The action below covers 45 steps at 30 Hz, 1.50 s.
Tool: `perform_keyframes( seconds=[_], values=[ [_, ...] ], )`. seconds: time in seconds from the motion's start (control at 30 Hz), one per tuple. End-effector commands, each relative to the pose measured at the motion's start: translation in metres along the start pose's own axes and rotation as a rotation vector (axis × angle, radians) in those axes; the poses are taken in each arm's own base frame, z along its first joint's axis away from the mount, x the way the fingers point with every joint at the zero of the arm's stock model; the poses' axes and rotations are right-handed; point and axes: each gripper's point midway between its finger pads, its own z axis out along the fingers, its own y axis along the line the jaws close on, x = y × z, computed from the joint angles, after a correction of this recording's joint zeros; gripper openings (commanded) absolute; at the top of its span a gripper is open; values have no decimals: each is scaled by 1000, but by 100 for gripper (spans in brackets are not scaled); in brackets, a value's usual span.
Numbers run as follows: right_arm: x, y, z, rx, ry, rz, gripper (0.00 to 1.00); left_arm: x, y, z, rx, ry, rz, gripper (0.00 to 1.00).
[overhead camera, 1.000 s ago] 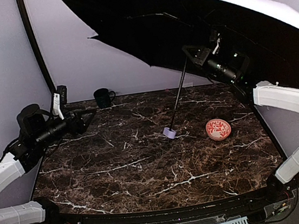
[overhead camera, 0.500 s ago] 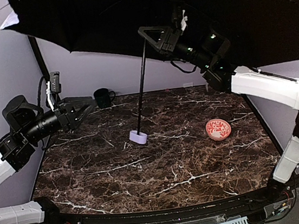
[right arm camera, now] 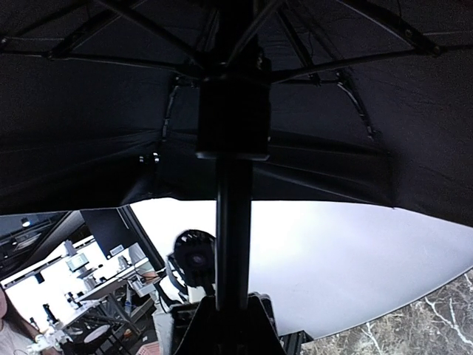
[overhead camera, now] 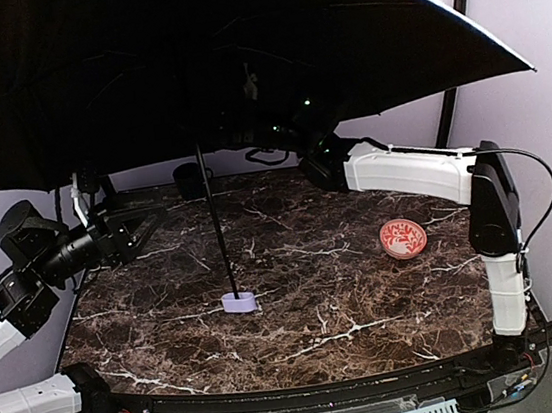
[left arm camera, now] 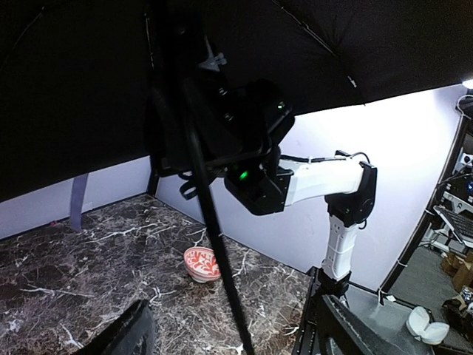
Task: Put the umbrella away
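The umbrella is open; its black lining [overhead camera: 237, 50] fills most of the top of the top external view. Its thin black shaft [overhead camera: 219, 234] hangs down to the lavender handle [overhead camera: 238, 302], which sits at or just above the marble table [overhead camera: 349, 308]. My right gripper [right arm camera: 233, 318] is shut on the shaft [right arm camera: 233, 222] just below the runner; in the top external view it is lost in the dark under the canopy. My left gripper [overhead camera: 157, 221] is open and empty, left of the shaft. In the left wrist view the shaft [left arm camera: 214, 244] stands ahead between its fingers [left arm camera: 133, 329], untouched.
A red-patterned bowl [overhead camera: 402, 238] stands on the right of the table and shows in the left wrist view [left arm camera: 201, 264]. A dark mug [overhead camera: 189, 180] stands at the back left under the canopy edge. The right arm [overhead camera: 413, 172] stretches across the back.
The right gripper has swung the open umbrella to the left. The canopy now covers the top left and middle of the view, and the handle has moved left and nearer. The shaft has come nearer to the left gripper.
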Motion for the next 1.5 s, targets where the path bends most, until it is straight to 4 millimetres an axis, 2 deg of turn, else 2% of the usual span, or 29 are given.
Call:
perform_keyframes(
  seconds=[0.0, 0.2, 0.33, 0.37, 0.53, 0.67, 0.87, 1.0, 1.1, 1.17, 1.3, 1.37, 1.43, 1.47],
  values=[
    [-39, 62, 3, -147, -91, -126, 0, 7, 9, 1, -26, -25, -18, 77],
    [-42, 49, -2, 15, -143, -148, 0, 14, 19, 10, -41, -9, -82, 76],
    [-49, 25, -11, 286, -189, -188, 0, 12, 23, 11, -61, -19, -88, 75],
    [-59, 20, -18, 426, -233, -247, 0, 12, 24, 11, -68, -20, -90, 75],
    [-67, 13, -36, 749, -296, -320, 0, 18, 36, 17, -104, -5, -132, 74],
    [-66, 5, -45, 930, -315, -356, 0, 23, 26, 33, -83, 17, -123, 73],
    [-54, 6, -28, 1052, -260, -459, 0, 26, 26, 53, -125, 56, -58, 72],
    [-50, 12, -20, 1060, -257, -480, 0, 36, 34, 61, -167, 87, -41, 71],
    [-46, 15, -16, 1058, -258, -477, 0, 42, 47, 66, -236, 98, -25, 68],
    [-44, 15, -16, 1053, -266, -454, 0, 42, 50, 72, -251, 113, -19, 60],
    [-38, 13, -14, 1047, -263, -435, 0, 55, 43, 84, -213, 161, -26, 50],
    [-36, 11, -14, 1051, -259, -432, 0, 60, 41, 88, -203, 175, -31, 31],
    [-34, 10, -15, 1055, -252, -434, 0, 61, 45, 85, -238, 173, -46, 4],
    [-34, 11, -16, 1055, -250, -440, 0, 60, 48, 83, -259, 165, -57, 0]
  ],
)
